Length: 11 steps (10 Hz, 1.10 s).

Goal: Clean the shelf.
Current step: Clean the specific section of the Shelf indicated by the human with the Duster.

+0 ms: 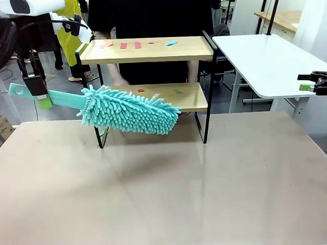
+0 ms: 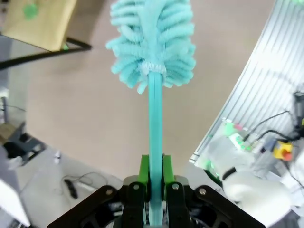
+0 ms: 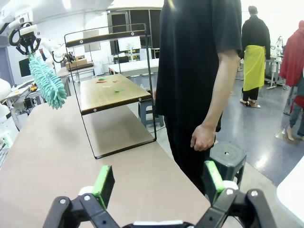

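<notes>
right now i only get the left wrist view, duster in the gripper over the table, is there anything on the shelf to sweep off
observer: yes, red, pink and blue scraps lie on the top board of the shelf
operator: lower board too
observer: yes, red and green bits there, showing just over the duster head from the front
operator: other arm in the way
observer: no, the right gripper is open and empty, far off to the right of the shelf
</notes>
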Available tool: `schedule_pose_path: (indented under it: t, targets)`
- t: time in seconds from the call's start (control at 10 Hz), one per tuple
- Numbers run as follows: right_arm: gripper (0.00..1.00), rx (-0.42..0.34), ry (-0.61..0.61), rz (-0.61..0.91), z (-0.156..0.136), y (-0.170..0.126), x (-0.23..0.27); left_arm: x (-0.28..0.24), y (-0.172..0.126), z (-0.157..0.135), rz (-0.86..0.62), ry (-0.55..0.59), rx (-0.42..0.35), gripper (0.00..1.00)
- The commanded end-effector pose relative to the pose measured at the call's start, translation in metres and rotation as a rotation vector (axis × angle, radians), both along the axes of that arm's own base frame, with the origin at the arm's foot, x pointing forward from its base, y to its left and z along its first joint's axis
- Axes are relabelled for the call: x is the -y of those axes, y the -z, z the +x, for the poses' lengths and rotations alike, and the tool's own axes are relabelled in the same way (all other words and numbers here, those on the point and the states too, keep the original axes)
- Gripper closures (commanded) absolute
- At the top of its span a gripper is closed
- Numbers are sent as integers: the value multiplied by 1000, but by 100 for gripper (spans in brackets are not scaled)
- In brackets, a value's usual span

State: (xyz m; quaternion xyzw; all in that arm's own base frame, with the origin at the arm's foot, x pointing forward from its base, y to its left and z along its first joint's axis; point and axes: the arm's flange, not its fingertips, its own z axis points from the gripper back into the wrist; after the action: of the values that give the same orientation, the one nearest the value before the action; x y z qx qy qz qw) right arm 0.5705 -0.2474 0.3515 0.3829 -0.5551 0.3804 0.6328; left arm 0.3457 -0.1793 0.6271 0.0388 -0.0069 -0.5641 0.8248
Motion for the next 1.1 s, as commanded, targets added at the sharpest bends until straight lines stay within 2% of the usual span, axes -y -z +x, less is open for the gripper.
schedule_pose_path:
  t: [0.0, 0.1, 0.3, 0.4, 0.8, 1.0]
  targets:
    - [0, 6, -2, -1, 1, -3, -2, 2, 0, -2, -17, -10, 3, 87]
    - [0, 6, -2, -1, 1, -3, -2, 11, 5, 10, -55, -106, -25, 87]
    - [0, 6, -2, -1, 1, -3, -2, 43, 24, 20, -135, -188, 0, 87]
    - [0, 6, -2, -1, 1, -3, -2, 53, 31, 22, -182, -246, 7, 87]
    - [0, 6, -2, -1, 1, -3, -2, 83, 41, 22, -383, -355, 27, 87]
    - [0, 6, -2, -1, 1, -3, -2, 100, 44, 27, -442, -488, 22, 87]
